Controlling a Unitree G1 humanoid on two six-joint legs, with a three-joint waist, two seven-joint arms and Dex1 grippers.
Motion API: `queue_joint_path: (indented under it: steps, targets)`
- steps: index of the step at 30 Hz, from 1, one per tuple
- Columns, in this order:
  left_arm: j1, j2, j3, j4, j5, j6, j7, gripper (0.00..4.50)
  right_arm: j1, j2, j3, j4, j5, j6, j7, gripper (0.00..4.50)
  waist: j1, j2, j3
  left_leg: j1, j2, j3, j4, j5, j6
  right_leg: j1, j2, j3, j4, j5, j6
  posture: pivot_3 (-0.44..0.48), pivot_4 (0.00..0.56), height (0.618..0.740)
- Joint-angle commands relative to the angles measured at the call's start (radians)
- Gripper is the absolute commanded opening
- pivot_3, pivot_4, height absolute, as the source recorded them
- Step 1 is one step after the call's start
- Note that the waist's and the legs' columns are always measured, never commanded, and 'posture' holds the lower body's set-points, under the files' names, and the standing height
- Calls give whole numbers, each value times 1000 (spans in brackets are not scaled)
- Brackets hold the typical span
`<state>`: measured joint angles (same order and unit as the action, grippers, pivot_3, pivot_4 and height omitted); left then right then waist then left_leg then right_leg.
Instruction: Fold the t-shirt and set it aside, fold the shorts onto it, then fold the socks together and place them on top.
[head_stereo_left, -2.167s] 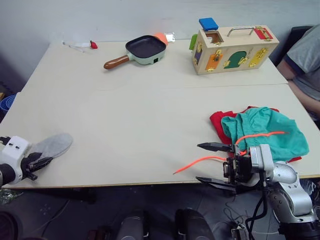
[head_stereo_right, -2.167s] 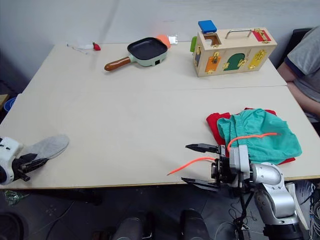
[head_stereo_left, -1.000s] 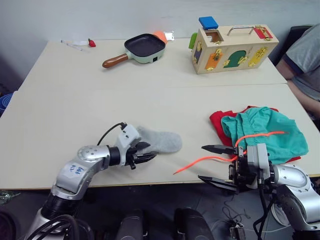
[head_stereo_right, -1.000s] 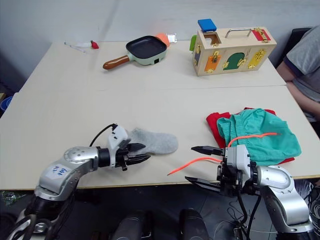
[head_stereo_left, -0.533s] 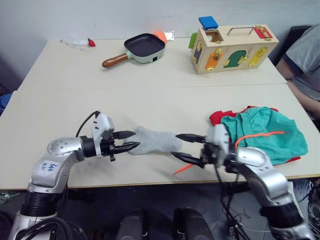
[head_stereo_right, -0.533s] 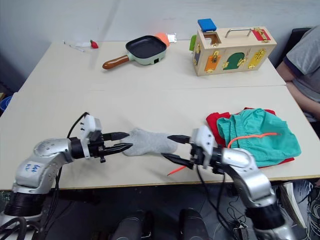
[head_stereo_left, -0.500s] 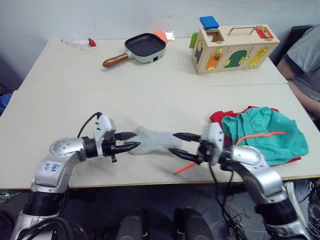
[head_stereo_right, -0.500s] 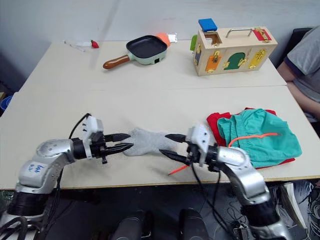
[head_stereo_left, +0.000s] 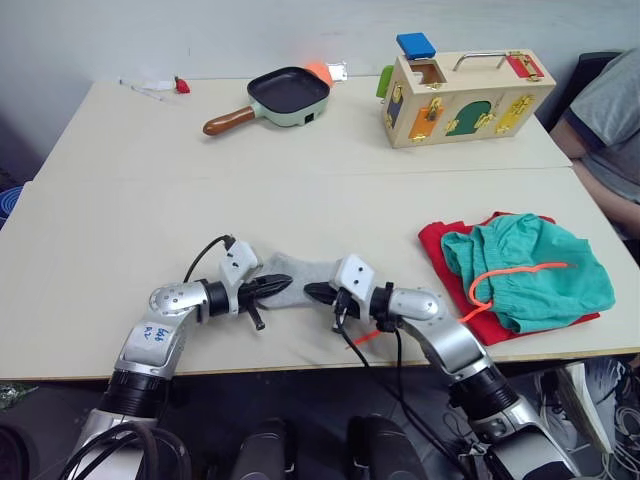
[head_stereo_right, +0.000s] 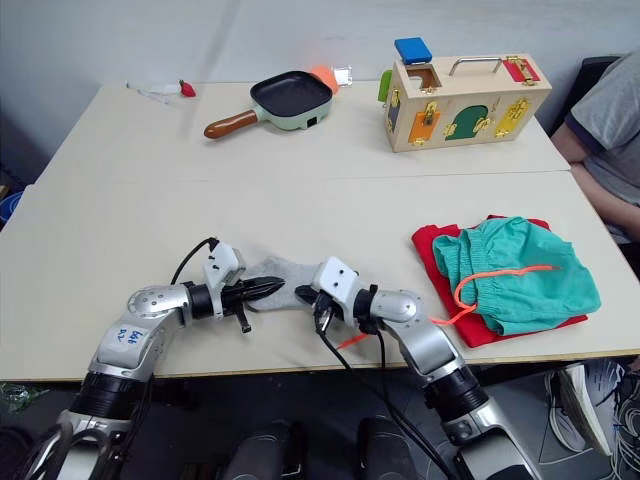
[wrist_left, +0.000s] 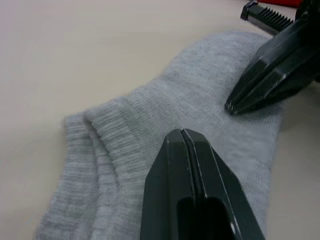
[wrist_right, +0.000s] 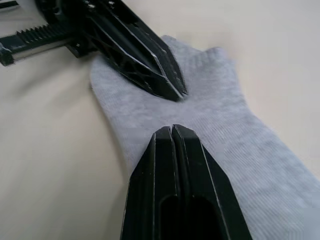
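Both pincers (closed) press the socks (head_stereo_left: 300, 272).

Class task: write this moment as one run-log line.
stage: sock fold | left pincer: shut, on light grey knit socks | right pincer: shut, on socks | teal fabric shorts: atop red cotton t-shirt

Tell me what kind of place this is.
Most likely a robot training or test lab, not a home. A plain table carries unrelated practice props: a wooden latch box, a toy frying pan, and laundry, teal shorts on a red t-shirt. A seated person watches at the side.
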<state>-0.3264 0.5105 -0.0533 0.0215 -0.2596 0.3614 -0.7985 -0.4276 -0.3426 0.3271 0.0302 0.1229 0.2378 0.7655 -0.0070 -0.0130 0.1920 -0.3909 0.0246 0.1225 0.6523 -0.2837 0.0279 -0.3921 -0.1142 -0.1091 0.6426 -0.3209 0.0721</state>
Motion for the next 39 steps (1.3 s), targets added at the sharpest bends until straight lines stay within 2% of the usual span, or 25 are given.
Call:
queue_joint_path:
  steps: [1, 6, 10, 12, 15, 18, 20, 24, 30, 39]
  targets:
    - [51, 26, 43, -21, -12, 33, 13, 0, 35, -47, -78, 0, 37, -20, 36, 58, -2, 0, 0, 0, 0, 0, 0, 0, 0, 0, 0, 0, 0, 0, 0, 0, 150, 740]
    - [76, 14, 109, -61, -90, 14, -16, 0, 26, -76, -161, 37, 98, -22, 77, 58, -16, 0, 0, 1, 0, 0, -1, 0, 0, 0, 0, 0, 1, 0, 0, 0, 150, 740]
    - [67, 25, 187, -122, -214, 46, -67, 0, 18, -77, -216, -8, 238, -46, 222, 58, -22, 0, 0, 1, 1, -1, -2, 0, -1, -1, 0, 0, 1, 0, 0, 0, 150, 740]
    - [58, 56, 231, -123, -247, 66, -81, 0, 24, -80, -243, -40, 293, -11, 251, 58, -22, 0, 0, 1, 1, -1, -3, 0, -1, -1, 0, 0, 0, 0, 0, 0, 150, 740]
    - [43, 151, 296, -83, -286, 117, -134, 0, 42, -112, -276, -122, 394, 132, 271, 58, -23, 0, 0, 1, 1, -1, -3, 0, -1, -1, 0, 0, 0, 0, 0, 0, 150, 740]
    - [30, 230, 282, -12, -238, 90, -182, 875, 61, -170, -257, -176, 409, 202, 304, 621, -19, 0, 0, 1, 1, -1, -3, 0, -1, -1, 0, 0, -1, 0, 0, 0, 150, 740]
    - [0, 250, 258, 53, -201, 59, -194, 1477, 56, -169, -249, -165, 369, 172, 277, 1245, -17, 0, 0, 1, 0, -1, -3, -1, 0, 0, 0, 0, -3, 0, 0, 0, 150, 740]
    - [-50, 252, 164, 88, -181, 142, -228, 2765, 37, -167, -209, -119, 300, 190, 230, 2655, -18, 0, 0, 0, 0, -1, -3, -1, 0, -1, -1, 0, -4, 0, 0, 0, 150, 740]
    - [-106, 222, 79, 110, -131, 157, -217, 2765, -1, -138, -176, -62, 253, 231, 181, 2655, -21, 0, 0, -2, 0, 0, -3, -1, -1, -2, 0, -1, -3, 0, 0, 0, 150, 740]
    - [-113, 241, 60, 103, -115, 204, -230, 2765, -59, -102, -206, -21, 264, 292, 133, 2655, -21, 0, 0, -2, 1, 1, -3, -1, -1, -3, 0, 0, -1, 0, 0, 0, 150, 740]
